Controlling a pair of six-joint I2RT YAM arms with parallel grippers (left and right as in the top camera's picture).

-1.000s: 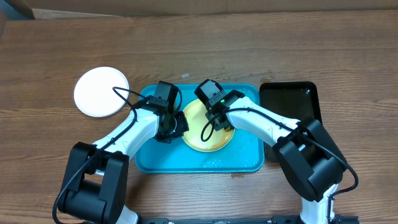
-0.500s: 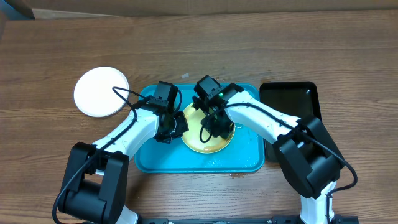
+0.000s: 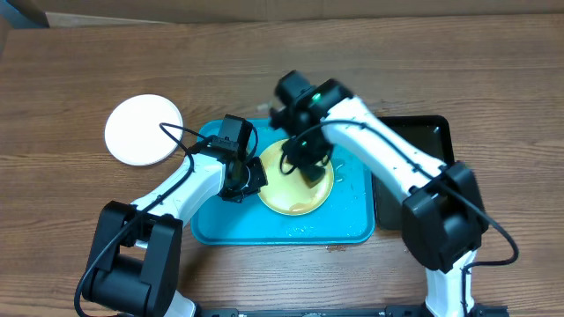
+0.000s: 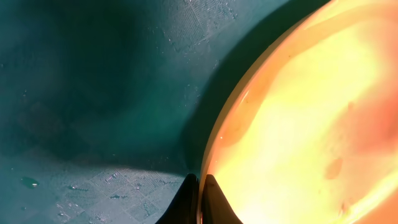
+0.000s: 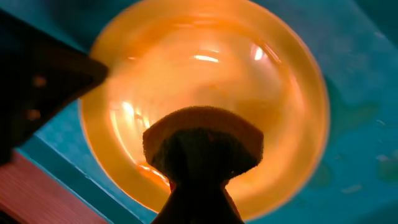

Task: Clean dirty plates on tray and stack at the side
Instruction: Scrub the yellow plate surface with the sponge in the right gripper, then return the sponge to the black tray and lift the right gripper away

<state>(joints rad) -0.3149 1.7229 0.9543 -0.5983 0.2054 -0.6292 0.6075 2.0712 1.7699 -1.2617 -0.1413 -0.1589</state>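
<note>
The left gripper (image 4: pixel 199 190) pinches the yellow plate (image 3: pixel 295 198) at its 9 o'clock rim; the right gripper (image 5: pixel 200 171) clamps a sponge (image 5: pixel 202 132) over it (plate lying in the tray (image 3: pixel 211 231)).

You've got a pale yellow plate (image 3: pixel 291 201) on the turquoise tray (image 3: pixel 220 222), a brownish sponge (image 5: pixel 202 134) over it, a plain white plate (image 3: pixel 144 129) near the table's (image 3: pixel 397 62) left edge — brown wood grain — and a black tray (image 3: pixel 410 141) by the right edge.
</note>
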